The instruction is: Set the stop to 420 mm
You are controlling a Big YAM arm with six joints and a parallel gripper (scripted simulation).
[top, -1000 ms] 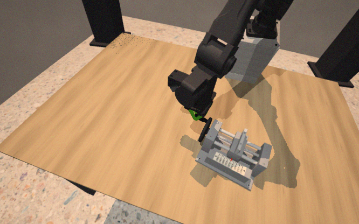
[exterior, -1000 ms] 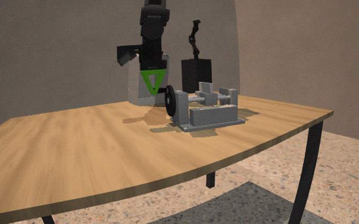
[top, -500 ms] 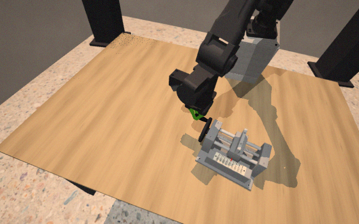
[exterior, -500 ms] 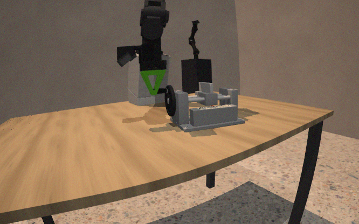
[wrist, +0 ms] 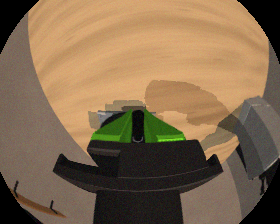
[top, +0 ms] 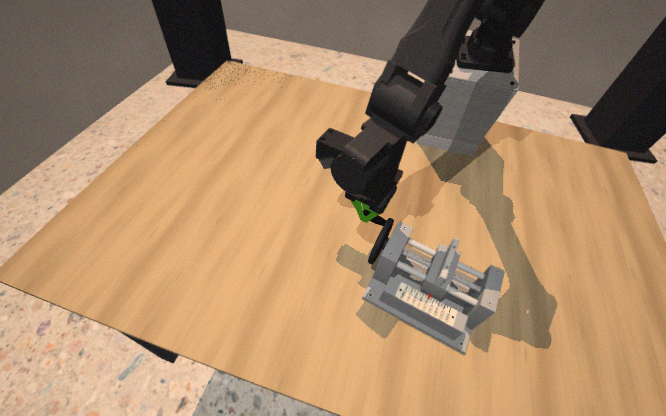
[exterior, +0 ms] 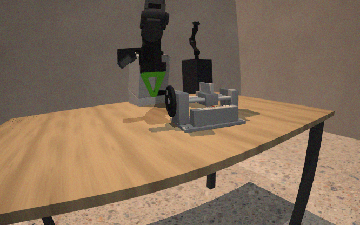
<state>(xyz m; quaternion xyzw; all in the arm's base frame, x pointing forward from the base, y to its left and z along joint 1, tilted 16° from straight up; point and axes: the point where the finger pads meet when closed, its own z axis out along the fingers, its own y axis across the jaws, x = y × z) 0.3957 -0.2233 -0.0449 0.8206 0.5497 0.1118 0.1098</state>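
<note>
The grey stop fixture [top: 392,268] [exterior: 182,107] stands on the table, with its black handwheel [top: 380,241] [exterior: 171,101] upright on the end nearest the arm's gripper. My gripper [top: 369,217] [exterior: 154,94] [wrist: 138,113] is shut on the handwheel's black crank handle [top: 378,220] [exterior: 161,92], which sticks out from near the top of the wheel. The grey stop carriage [top: 442,269] [exterior: 208,98] sits on the rods between the end blocks. Its red pointer [top: 429,296] is near the middle of the white scale [top: 445,313]. The scale's numbers are too small to read. The wrist view mostly hides the fixture behind the fingers.
The wooden table [top: 196,206] [exterior: 78,156] carries the fixture. The arm's grey base block [top: 485,108] [wrist: 261,132] stands behind. Black posts [top: 193,41] [top: 641,87] stand at the far corners. In the exterior view, a dark box [exterior: 197,73] stands beyond the table.
</note>
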